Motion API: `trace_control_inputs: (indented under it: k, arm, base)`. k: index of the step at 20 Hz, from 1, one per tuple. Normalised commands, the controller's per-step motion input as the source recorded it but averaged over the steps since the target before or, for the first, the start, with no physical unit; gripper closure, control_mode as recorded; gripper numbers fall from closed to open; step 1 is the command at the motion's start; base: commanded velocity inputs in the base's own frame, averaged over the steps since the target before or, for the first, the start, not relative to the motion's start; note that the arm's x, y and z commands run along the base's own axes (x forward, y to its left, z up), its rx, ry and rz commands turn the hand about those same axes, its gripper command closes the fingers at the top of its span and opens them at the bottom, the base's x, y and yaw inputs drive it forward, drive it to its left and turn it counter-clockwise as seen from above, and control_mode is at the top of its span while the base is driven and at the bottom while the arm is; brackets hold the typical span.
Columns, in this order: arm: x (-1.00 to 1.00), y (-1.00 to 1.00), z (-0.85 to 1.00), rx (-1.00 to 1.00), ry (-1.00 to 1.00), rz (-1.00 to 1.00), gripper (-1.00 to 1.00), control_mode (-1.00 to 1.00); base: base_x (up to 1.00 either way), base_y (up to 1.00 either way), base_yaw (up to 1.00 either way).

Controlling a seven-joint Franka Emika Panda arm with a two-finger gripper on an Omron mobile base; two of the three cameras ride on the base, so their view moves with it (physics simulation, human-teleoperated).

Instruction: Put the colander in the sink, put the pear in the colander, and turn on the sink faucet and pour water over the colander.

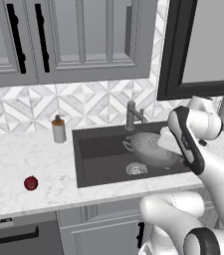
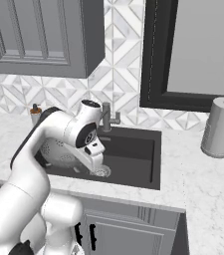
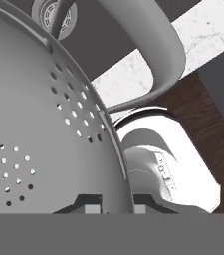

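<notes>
Soap pump bottle (image 1: 58, 129) on counter, paper-towel roll (image 2: 219, 127) right

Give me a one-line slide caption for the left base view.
Arm holds the colander above the sink, the pear waiting on the counter to the left.

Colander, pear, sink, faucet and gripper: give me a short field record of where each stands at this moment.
colander: above the sink, tilted, held by its rim
gripper: shut on the colander rim, one finger either side of the wall
sink: dark basin, drain uncovered
pear: on the marble counter left of the sink, untouched
sink faucet: behind the basin, no water running
soap pump: on the counter at the sink's back left corner
</notes>
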Motion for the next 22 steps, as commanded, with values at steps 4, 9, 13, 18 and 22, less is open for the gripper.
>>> trace_control_inputs:
  k: [4,9,13,18,22]
  arm:
    - [0.2,-0.65,-0.02,0.0,0.0,0.06,1.0,-1.0]
    - [0.28,-0.55,-0.05,0.0,0.0,0.13,1.0,-1.0]
    - [0.36,-0.34,-0.09,0.0,0.0,0.15,1.0,-1.0]
    - [0.45,-0.13,-0.13,0.06,-0.03,0.23,1.0,-1.0]
    - [0.51,0.0,-0.24,0.08,-0.07,0.26,1.0,-1.0]
  base:
    - [0.0,0.0,0.0]
    - [0.0,0.0,0.0]
    - [0.0,0.0,0.0]
    - [0.0,0.0,0.0]
    - [0.0,0.0,0.0]
